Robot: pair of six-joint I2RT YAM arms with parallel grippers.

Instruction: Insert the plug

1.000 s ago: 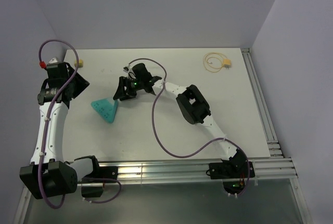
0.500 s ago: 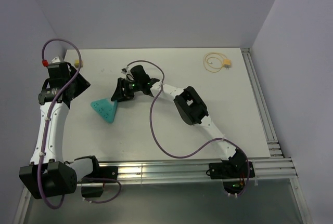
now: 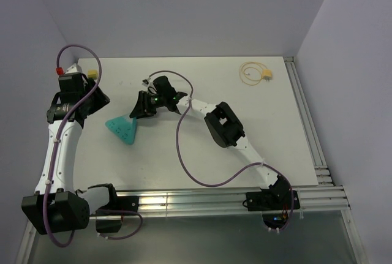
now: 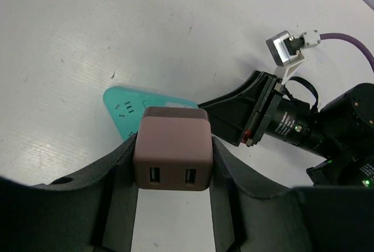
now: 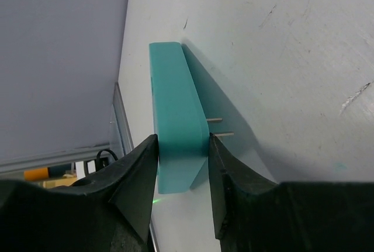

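teal block (image 4: 123,106): partly hidden behind pink cube (image 4: 172,152) | yellow plug (image 3: 267,76): too small

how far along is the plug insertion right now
Done: the left gripper is shut on the mauve two-port plug, and the right gripper clamps the teal socket block on the table. In hand: the plug is held up away from the block, not yet in it. Left: aligning and pushing it in. The yellow connector sits untouched far right.

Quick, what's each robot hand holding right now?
Left gripper: shut on the pinkish USB plug.
Right gripper: shut on the teal socket block.
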